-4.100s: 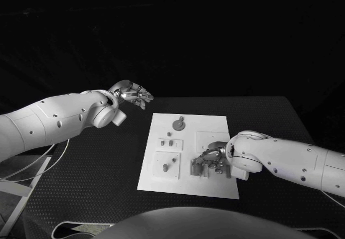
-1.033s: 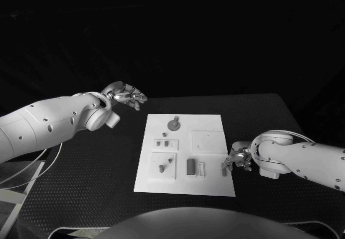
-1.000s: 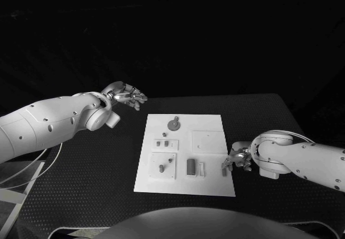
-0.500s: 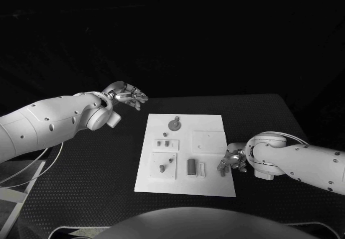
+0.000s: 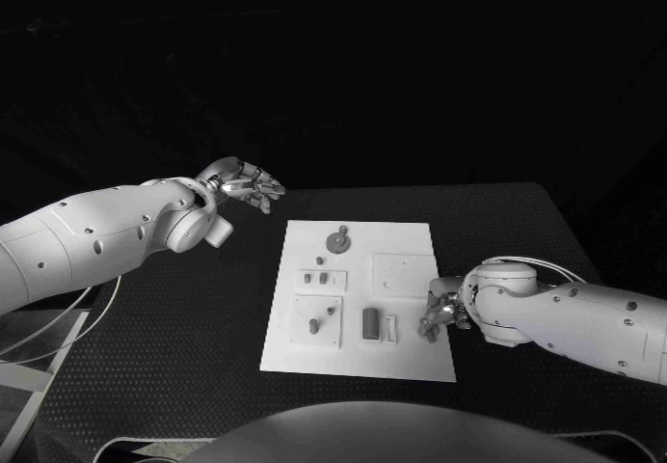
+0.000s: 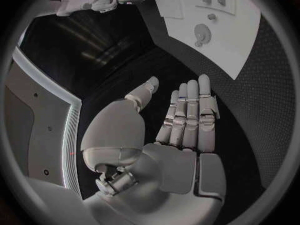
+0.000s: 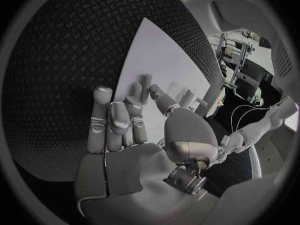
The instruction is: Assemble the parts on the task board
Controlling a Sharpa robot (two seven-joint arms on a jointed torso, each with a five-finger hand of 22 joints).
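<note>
White board [image 5: 359,357] mid-worktop [image 5: 167,318]; small parts [image 5: 370,323] around its 9 o'clock. Right hand [image 5: 440,311] at board's 4 o'clock edge, fingers loosely spread, holding nothing. Left hand [image 5: 248,183] at 10 o'clock, fingers straight, empty. Parts look light, rigid, slippery; pinch their long sides.
</note>
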